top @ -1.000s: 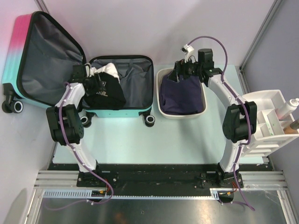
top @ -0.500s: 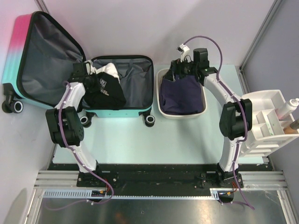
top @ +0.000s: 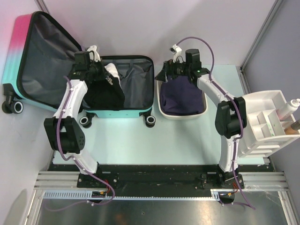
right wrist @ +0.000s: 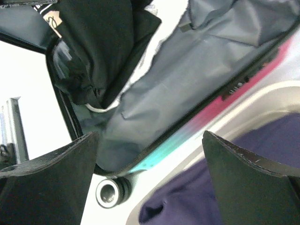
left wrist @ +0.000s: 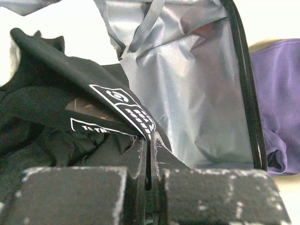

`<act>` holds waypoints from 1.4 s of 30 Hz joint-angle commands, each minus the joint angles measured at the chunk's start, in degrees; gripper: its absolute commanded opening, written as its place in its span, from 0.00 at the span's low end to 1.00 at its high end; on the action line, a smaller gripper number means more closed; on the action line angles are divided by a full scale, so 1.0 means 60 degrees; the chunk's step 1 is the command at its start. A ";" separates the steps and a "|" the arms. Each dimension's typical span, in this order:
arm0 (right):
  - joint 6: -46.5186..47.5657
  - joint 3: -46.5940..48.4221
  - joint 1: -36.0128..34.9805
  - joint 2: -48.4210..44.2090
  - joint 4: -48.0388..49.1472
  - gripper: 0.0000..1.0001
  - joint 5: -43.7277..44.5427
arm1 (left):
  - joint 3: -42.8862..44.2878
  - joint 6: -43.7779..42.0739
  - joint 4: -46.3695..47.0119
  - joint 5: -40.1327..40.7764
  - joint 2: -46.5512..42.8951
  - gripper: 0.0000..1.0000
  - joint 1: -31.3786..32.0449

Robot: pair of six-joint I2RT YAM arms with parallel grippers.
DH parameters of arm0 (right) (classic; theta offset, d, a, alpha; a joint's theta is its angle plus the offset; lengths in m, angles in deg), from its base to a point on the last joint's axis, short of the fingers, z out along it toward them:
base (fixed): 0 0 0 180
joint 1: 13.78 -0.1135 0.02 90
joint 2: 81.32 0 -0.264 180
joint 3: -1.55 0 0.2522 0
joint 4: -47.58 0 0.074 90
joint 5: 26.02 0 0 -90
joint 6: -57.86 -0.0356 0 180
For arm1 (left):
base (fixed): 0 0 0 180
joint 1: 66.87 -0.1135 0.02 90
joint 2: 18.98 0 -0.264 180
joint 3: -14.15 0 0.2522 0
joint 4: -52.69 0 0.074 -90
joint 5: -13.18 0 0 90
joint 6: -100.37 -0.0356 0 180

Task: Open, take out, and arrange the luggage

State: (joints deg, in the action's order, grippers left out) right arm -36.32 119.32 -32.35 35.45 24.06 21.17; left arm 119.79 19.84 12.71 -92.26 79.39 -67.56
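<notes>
The luggage (top: 14,70) lies open at the left, pink-to-teal shell, its lid leaning back and grey lining (left wrist: 197,93) showing. A black garment (top: 105,93) with white print (left wrist: 133,115) fills the left of its base, over something white (top: 111,70). My left gripper (top: 93,65) hangs at the base's back left corner, shut on a fold of that black garment (left wrist: 70,84). My right gripper (top: 168,70) stands open above the gap between the luggage and the white tub (top: 161,105); its jaws (right wrist: 150,140) hold nothing.
A purple garment (top: 183,96) lies heaped in the white tub, also seen in the right wrist view (right wrist: 225,187). A white compartment organiser (top: 267,122) with a bottle (top: 293,105) stands at the right edge. A luggage wheel (right wrist: 108,193) sits below the right gripper.
My left gripper has shut on the black garment and drawn it up toward the back. My right gripper has swung left along the tub's back rim, still open.
</notes>
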 commanded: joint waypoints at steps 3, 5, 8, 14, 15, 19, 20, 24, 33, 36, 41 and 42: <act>-0.1922 0.0727 -0.0552 0.1132 0.1537 0.99 -0.0467 | -0.0062 -0.0290 0.0195 -0.0166 -0.1144 0.00 -0.0222; -0.2669 0.1134 -0.0684 0.1718 0.1948 1.00 -0.0541 | -0.0677 -0.0348 0.0195 -0.0151 -0.1495 0.00 -0.0470; -0.3607 0.1765 -0.0948 0.2640 0.2095 1.00 -0.0615 | -0.1687 -0.0538 0.0180 0.0039 -0.1906 0.00 -0.0880; -0.4808 0.3420 -0.1607 0.4235 0.2696 1.00 -0.0512 | -0.3109 -0.1315 0.0195 0.0844 -0.1908 0.00 -0.1657; -0.4970 0.3625 -0.1680 0.4384 0.2841 1.00 -0.0498 | -0.3241 -0.1490 0.0195 0.0860 -0.1762 0.00 -0.1832; -0.5571 0.4563 -0.2178 0.5088 0.3325 1.00 -0.0191 | -0.3432 -0.1842 0.0166 0.1386 -0.1424 0.00 -0.2141; -0.5601 0.4696 -0.2382 0.5176 0.3326 1.00 -0.0059 | -0.3491 -0.1872 0.0165 0.1416 -0.1424 0.00 -0.2199; -0.4944 0.4843 -0.2881 0.5207 0.2654 1.00 0.1652 | -0.3667 -0.2150 0.0151 0.1329 -0.1424 0.00 -0.2258; -0.5191 0.5180 -0.3512 0.5835 0.3484 0.84 0.2051 | -0.3740 -0.2472 0.0165 0.1329 -0.1175 0.00 -0.2258; -0.5279 0.5530 -0.3629 0.6157 0.3633 0.76 0.2183 | -0.3726 -0.2502 0.0151 0.1227 -0.1116 0.00 -0.2287; -0.5337 0.5956 -0.3805 0.6670 0.3793 0.74 0.2286 | -0.3769 -0.2590 0.0195 0.1094 -0.1160 0.00 -0.2288; -0.5410 0.6015 -0.3819 0.6831 0.3809 0.73 0.2271 | -0.3784 -0.2590 0.0209 0.1036 -0.1189 0.00 -0.2302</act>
State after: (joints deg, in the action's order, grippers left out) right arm -67.77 151.38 -54.58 73.96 43.14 33.46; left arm 97.51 8.24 13.12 -84.96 72.57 -80.46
